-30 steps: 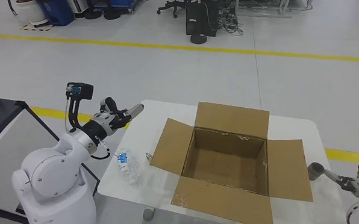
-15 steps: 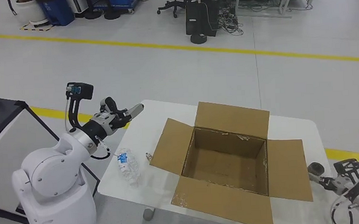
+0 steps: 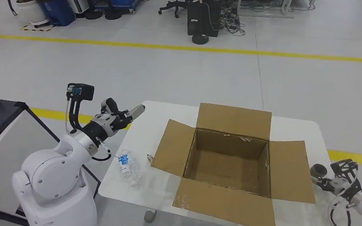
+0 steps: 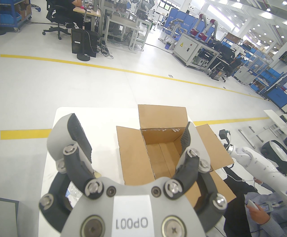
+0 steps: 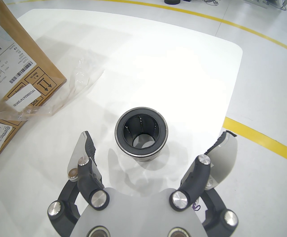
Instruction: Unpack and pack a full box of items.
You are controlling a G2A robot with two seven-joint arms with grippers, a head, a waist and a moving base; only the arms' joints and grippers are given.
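White table [image 3: 151,123] carries an open cardboard box [image 3: 235,120], flaps spread, inside looks bare. A water bottle [image 3: 128,166] lies near the box's left flap, and crumpled clear plastic [image 5: 74,89] lies against the box's right side.

Left gripper [image 4: 130,122] hangs above the table's left edge, spread wide, holding nothing.

Right gripper [image 5: 157,135] sits low at the table's right corner, also wide open and empty. The bearing sleeve [image 5: 145,154] stands on end about level with its fingertips, clear of both.

The sleeve is probably steel — dense, rigid, smooth-walled, likely slippery. Best hold: pads squarely across the outer wall at mid-height, not the rim.
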